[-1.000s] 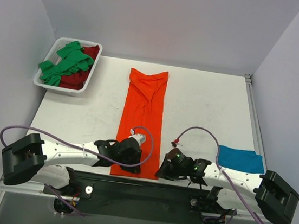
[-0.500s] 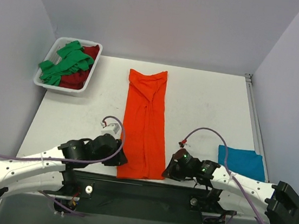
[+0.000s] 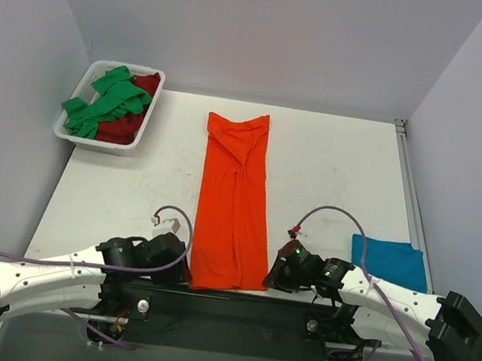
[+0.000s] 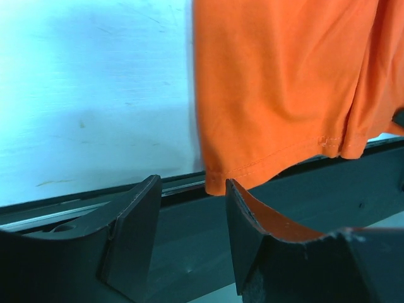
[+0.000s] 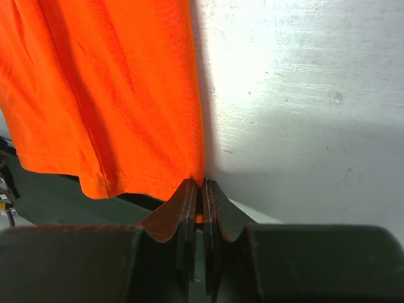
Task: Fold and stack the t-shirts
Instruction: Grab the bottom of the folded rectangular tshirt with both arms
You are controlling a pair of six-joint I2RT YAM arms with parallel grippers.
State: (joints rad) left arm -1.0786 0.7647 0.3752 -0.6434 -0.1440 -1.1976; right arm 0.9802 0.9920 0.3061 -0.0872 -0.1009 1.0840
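Orange t-shirt (image 3: 234, 202) lies flat as a long narrow strip down the middle of the worktop (image 3: 340, 158), running from near the far edge to the near edge, stitched hem hanging just over the near edge above a dark rail (image 4: 303, 189).

R gripper (image 5: 197, 187): jaws together, pinching the hem at the shirt's near R corner.

L gripper (image 4: 188, 192): jaws apart, the hem's L corner btwn them, low at the near edge, not touching the cloth.

Far L corner: white tray (image 3: 64, 130) w/ green t-shirt (image 3: 105, 104) piled over dark red t-shirt (image 3: 122, 129).

Teal blue t-shirt (image 3: 390, 259) sits folded by the R edge, twd the near R corner; R arm crosses its near side.

Purple cables (image 3: 329, 212) loop above the worktop by each wrist, beside the orange strip.
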